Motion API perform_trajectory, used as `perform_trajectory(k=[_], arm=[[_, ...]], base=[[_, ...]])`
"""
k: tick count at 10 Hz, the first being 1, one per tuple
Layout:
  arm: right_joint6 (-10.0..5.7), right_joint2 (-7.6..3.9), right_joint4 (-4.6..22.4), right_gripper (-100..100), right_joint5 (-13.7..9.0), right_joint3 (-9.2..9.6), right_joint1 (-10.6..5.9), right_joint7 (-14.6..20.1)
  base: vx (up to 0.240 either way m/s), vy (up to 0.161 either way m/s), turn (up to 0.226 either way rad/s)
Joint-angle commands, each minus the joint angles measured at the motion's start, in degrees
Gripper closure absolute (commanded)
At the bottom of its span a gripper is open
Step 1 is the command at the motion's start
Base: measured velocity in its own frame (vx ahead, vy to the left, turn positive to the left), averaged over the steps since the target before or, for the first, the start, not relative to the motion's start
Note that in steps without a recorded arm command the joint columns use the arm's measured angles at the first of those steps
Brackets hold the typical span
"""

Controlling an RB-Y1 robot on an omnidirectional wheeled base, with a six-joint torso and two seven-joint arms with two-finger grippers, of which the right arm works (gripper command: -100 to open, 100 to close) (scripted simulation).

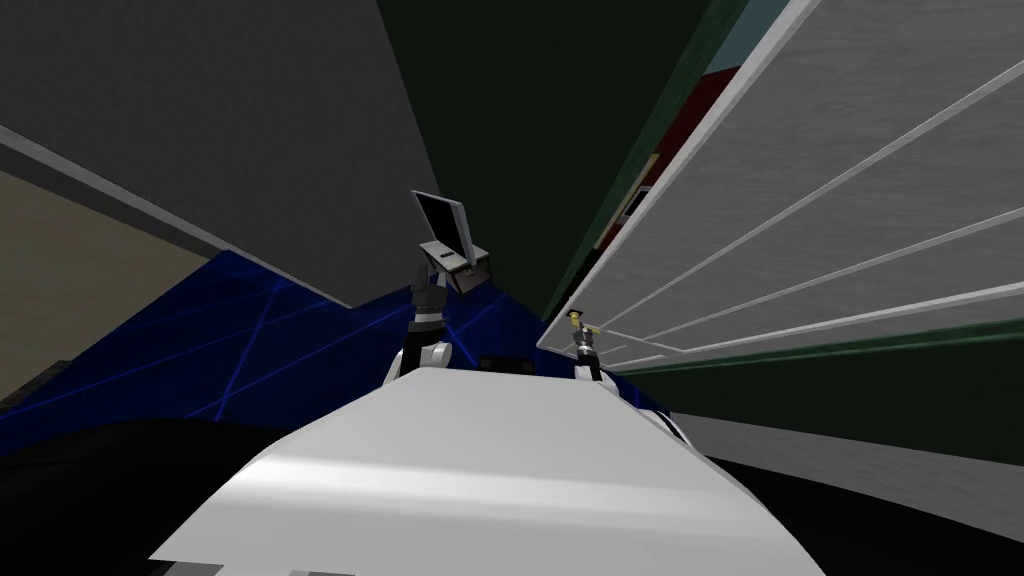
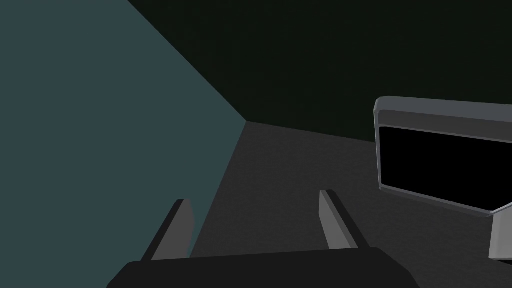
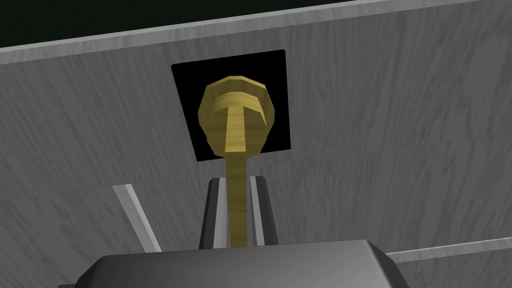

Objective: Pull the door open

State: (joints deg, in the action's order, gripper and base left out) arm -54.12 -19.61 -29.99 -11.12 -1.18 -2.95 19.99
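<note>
No words, numbers or signs can be read. The grey wood-grain door [image 3: 400,125] is plain. So are its gold-coloured lever handle [image 3: 236,120], the black square plate [image 3: 277,67] behind it, and the grey-framed black screen [image 2: 440,165].

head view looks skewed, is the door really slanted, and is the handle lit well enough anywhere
Head view: the slant is the rolled wide lens's, shared by the grey door and walls; dim overall. Right wrist view: even light, no glare, the gold lever handle reads clearly, pinched by the right gripper.
</note>
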Motion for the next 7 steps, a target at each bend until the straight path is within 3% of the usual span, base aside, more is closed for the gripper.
perform_trajectory(k=[1, 5, 6, 7], arm=[[-0.95, -0.61, -0.5, 100, 0.8, 1.38, 1.11, 1.4], [-2.97, -2.33, -1.0, 100, 2.2, 3.84, 2.66, 4.2], [-2.32, -2.03, -1.3, 100, 1.9, 3.37, 2.54, 3.5], [-3.54, -2.62, -1.2, 100, 2.3, 4.18, 3.49, 4.5]], base=[[-0.234, -0.055, 0.103], [-0.23, -0.048, 0.094], [-0.111, -0.024, 0.027], [-0.127, -0.012, 0.103]])
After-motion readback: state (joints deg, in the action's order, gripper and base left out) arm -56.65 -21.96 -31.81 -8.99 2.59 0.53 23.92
